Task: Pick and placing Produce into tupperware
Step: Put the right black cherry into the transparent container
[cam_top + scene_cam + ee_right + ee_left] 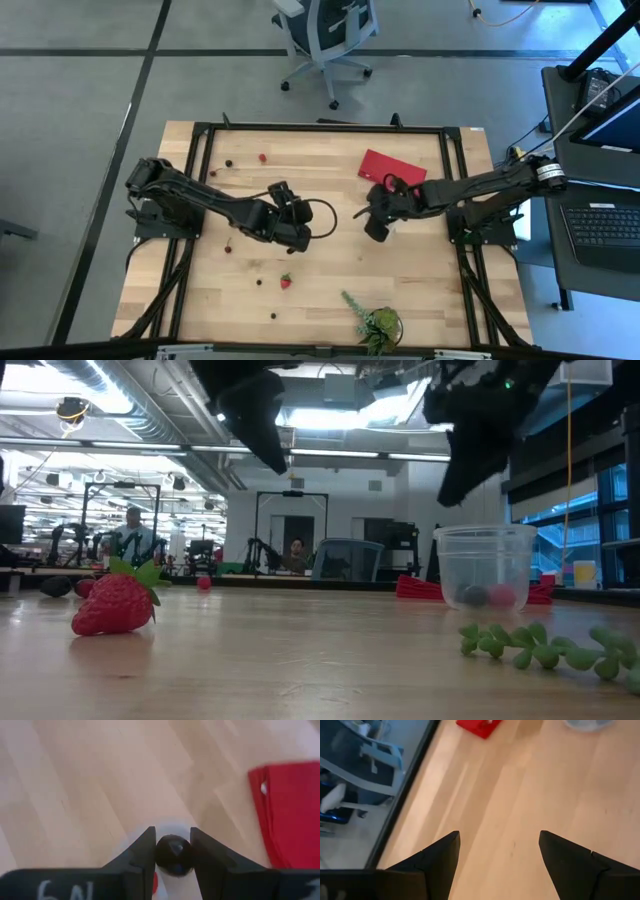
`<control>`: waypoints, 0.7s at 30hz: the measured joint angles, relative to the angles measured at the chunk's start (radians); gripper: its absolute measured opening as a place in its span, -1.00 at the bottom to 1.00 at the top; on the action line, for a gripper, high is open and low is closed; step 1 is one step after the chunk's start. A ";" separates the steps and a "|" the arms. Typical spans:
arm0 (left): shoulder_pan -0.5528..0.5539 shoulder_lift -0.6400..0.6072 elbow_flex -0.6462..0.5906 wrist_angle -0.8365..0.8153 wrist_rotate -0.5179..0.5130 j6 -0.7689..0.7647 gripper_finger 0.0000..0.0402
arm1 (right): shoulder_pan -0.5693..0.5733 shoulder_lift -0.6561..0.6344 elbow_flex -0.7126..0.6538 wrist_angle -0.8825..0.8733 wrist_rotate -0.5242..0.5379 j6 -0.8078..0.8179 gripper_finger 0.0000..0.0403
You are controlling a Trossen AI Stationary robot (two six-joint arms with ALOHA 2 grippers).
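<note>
A: Two arms in play. Left gripper (303, 243) sits mid-table, fingers (437, 857) spread wide, nothing between them, only bare wood under it.

B: Produce on the left half?

A: Scattered. Red berry (263, 157) and a dark one (228, 163) at the far-left edge, a strawberry (286, 281) nearer, a few dark bits around it. In the low view the strawberry (113, 603) sits close on the left.

B: Right side?

A: Right gripper (375, 228) hangs over the cup (486, 567), just right of centre, next to the red flat piece (392, 166). Its fingers (141, 854) are narrow, pinching a dark berry (172, 854). Cup already holds a dark and a reddish piece. Green plant (374, 321) lies at the near edge.

B: How to do the drop well?

A: My read: centre the berry inside the rim first, come down low so it doesn't bounce out, then open. Don't clip the rim, that cup looks light and would tip.
</note>
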 joint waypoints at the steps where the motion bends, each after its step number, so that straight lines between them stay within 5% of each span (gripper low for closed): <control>1: 0.000 0.000 -0.002 0.004 0.007 -0.002 0.32 | 0.000 0.000 -0.011 -0.001 -0.004 0.014 -0.48; 21: 0.002 0.000 -0.121 0.054 0.309 -0.085 0.32 | -0.001 -0.002 -0.193 0.116 -0.107 0.074 -0.48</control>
